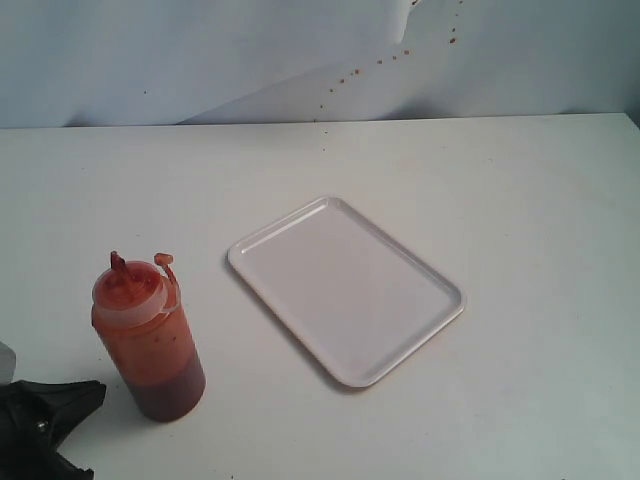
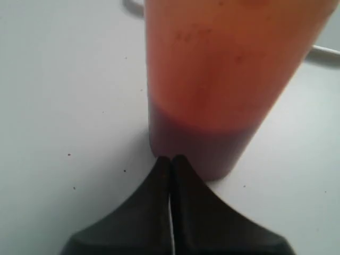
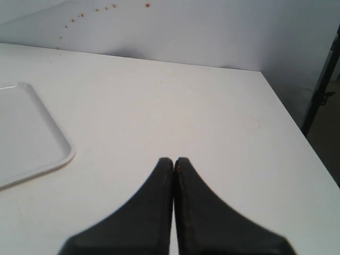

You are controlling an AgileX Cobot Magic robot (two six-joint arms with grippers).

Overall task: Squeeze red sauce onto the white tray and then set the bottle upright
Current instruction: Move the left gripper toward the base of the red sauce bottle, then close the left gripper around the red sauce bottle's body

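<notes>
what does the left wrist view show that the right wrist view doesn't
Only the left wrist view: the bottle, upright and close, its sauce darker at the base, with the shut left gripper pointing at it. Only the right wrist view: the table edge, the backdrop with red specks, and the shut right gripper. Both: the white table and part of the tray.

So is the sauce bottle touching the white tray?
Apart. The exterior view shows the bottle standing upright on the table, with a plain gap of table surface between its side and the white tray.
</notes>
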